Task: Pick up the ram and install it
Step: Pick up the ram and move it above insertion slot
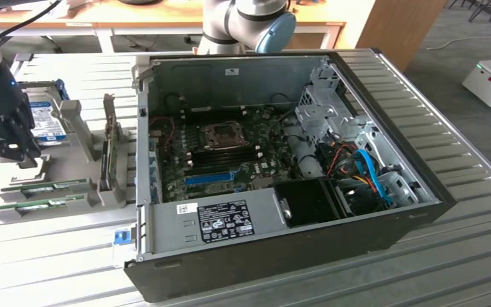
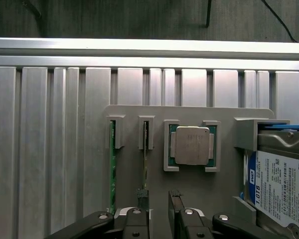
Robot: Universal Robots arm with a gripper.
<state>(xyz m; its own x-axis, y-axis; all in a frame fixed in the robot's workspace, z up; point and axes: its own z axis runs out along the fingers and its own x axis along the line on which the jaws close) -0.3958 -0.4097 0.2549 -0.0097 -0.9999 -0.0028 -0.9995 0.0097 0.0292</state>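
Black two-finger gripper is only partly open with nothing in it. I have it hanging over the flat grey slotted holder tray on the ribbed aluminium table. The long thin green ram stick stands on edge in its slot and runs straight out ahead of one black fingertip. It's in line with that pad, not in the gap, and I can't tell if they touch. A second green stick stands parallel, just outboard of the same finger. A square silver processor chip lies flat ahead of the other finger, and a silver hard drive with a blue-and-white label is further out that side. The open black computer case is well apart from the hand.
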